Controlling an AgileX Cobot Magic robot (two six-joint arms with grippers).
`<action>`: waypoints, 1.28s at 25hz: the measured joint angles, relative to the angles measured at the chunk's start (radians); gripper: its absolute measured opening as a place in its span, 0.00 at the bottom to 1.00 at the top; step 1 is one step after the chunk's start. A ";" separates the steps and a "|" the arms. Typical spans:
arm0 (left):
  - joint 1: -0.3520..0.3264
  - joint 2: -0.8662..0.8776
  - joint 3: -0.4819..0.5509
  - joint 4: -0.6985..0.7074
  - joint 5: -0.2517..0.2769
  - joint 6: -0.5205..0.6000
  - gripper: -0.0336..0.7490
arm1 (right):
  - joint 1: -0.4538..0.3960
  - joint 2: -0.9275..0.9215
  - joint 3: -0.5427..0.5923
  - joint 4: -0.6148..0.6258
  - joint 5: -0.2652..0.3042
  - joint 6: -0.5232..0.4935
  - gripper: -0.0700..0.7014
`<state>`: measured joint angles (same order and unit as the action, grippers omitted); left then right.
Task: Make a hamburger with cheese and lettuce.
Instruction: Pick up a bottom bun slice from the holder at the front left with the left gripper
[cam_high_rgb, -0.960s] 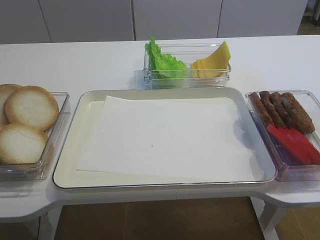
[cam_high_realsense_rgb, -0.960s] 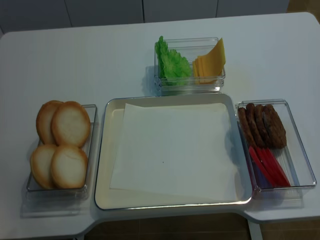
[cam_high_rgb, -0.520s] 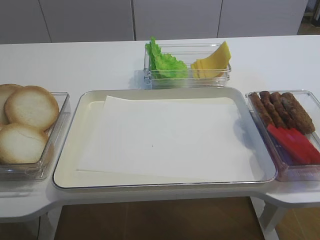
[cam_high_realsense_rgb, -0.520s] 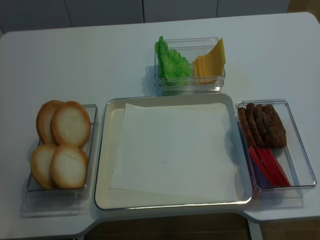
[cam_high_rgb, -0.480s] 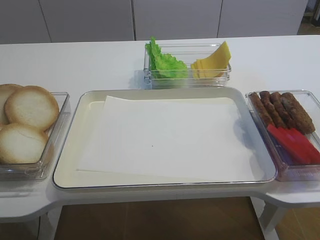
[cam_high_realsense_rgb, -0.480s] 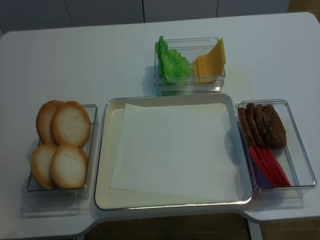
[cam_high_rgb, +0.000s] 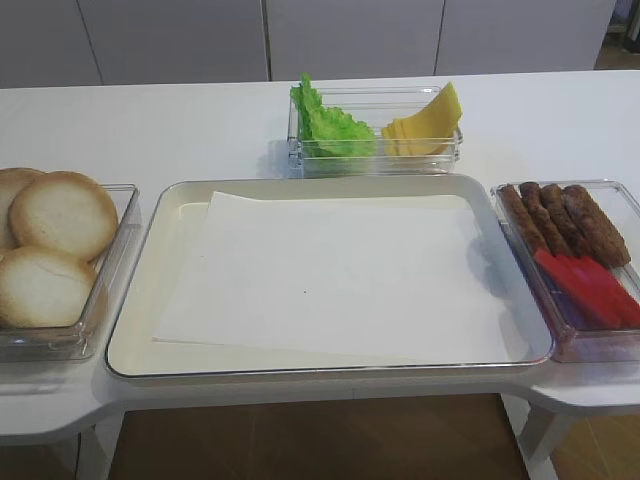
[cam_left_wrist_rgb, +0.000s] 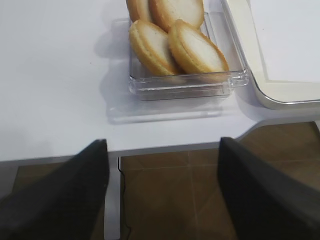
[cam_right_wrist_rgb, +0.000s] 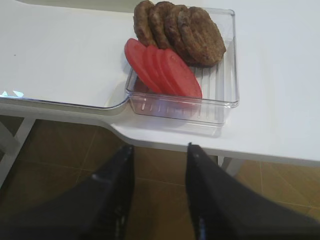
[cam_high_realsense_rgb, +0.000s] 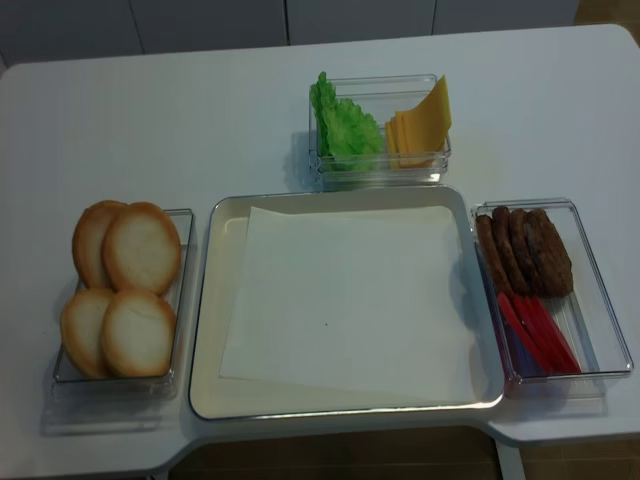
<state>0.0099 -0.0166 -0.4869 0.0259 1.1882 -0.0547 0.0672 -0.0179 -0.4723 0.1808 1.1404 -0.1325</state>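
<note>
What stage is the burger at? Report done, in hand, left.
Done: nothing; the tray holds only its paper sheet. In hand: nothing; the left gripper and right gripper hang open off the table edge. Left: all of it; bun halves, lettuce and cheese sit in their boxes.

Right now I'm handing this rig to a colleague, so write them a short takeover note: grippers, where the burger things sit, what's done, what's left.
Left gripper: open, empty, off the table edge before the bun halves in their clear box.
Right gripper: open, empty, off the table edge near the patties and red slices.
Lettuce and cheese share the far box.
Tray holds only paper.
Done: nothing. Left: bun, patty, cheese, lettuce, red slices, top.
</note>
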 joint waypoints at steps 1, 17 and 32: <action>0.000 0.000 0.000 0.000 0.000 0.000 0.68 | 0.000 0.000 0.000 0.000 0.000 0.000 0.45; 0.000 0.000 0.000 -0.001 0.000 0.000 0.68 | 0.000 0.000 0.000 0.004 0.000 0.000 0.45; 0.000 0.000 -0.014 -0.008 -0.001 0.000 0.68 | 0.000 0.000 0.002 0.006 0.000 0.000 0.45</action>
<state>0.0099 -0.0166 -0.5009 0.0183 1.1868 -0.0547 0.0672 -0.0179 -0.4700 0.1864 1.1404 -0.1325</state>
